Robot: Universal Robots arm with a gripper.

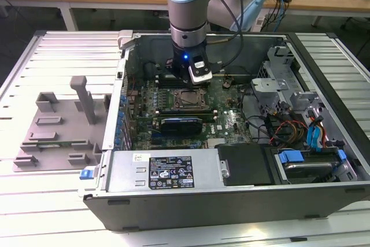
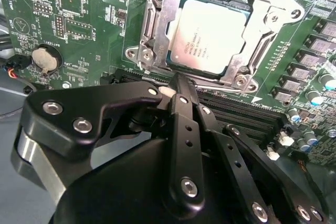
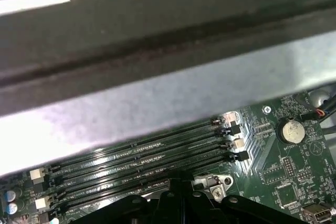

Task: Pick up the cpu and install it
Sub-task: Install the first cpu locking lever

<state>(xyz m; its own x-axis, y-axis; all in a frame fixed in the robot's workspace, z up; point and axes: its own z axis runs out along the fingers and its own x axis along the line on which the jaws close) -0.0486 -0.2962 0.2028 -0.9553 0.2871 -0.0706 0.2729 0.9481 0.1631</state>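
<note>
Sitting in its socket [image 2: 157, 30], the cpu [image 2: 210, 35] lies just beyond the closed hand [image 2: 181, 85].

The exterior view is evenly lit from above, and the pale ribbed table surface [image 1: 52, 212] is washed nearly white along its near edge. The inside of the open grey metal computer case [image 1: 231, 201] is darker. In the second wrist view, soft glare is seen on the silvery square chip [image 2: 210, 35], while the black gripper linkage [image 2: 181, 145] is rendered fairly sharp. In the first wrist view, the grey case wall [image 3: 168, 77] is blurred, with overexposure at one corner.
</note>
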